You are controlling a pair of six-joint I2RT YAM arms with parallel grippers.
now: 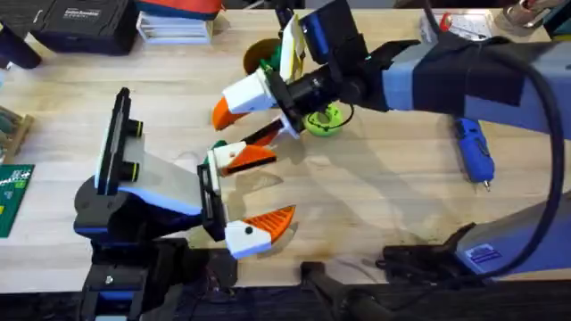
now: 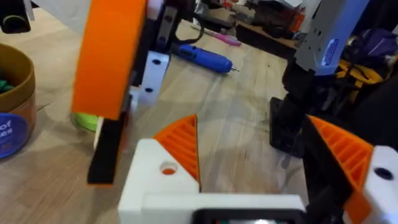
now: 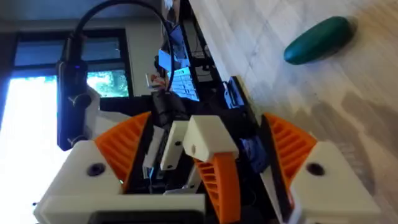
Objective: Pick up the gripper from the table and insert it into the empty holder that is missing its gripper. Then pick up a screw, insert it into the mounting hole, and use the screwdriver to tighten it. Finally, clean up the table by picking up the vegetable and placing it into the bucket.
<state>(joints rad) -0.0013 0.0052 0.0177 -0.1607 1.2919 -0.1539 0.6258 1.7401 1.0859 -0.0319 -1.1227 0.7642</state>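
Note:
My right gripper (image 1: 243,123) reaches across to the table's middle, open and holding nothing. Just in front of it, my left gripper (image 1: 281,185) is open and holds nothing; its orange fingers (image 2: 180,149) frame bare wood. The dark-green vegetable (image 3: 318,40) lies on the table beyond the right gripper. At the right lies the blue screwdriver (image 1: 473,152), also seen past the left gripper (image 2: 204,58). The brown bucket (image 1: 259,53) stands behind the right gripper. The holder and the screw are out of view.
A lime-green disc (image 1: 323,119) lies under the right wrist. At the back left are a black case (image 1: 80,22) and stacked books (image 1: 174,22). A green board (image 1: 13,192) lies at the left edge. Bare wood stretches between the grippers and the screwdriver.

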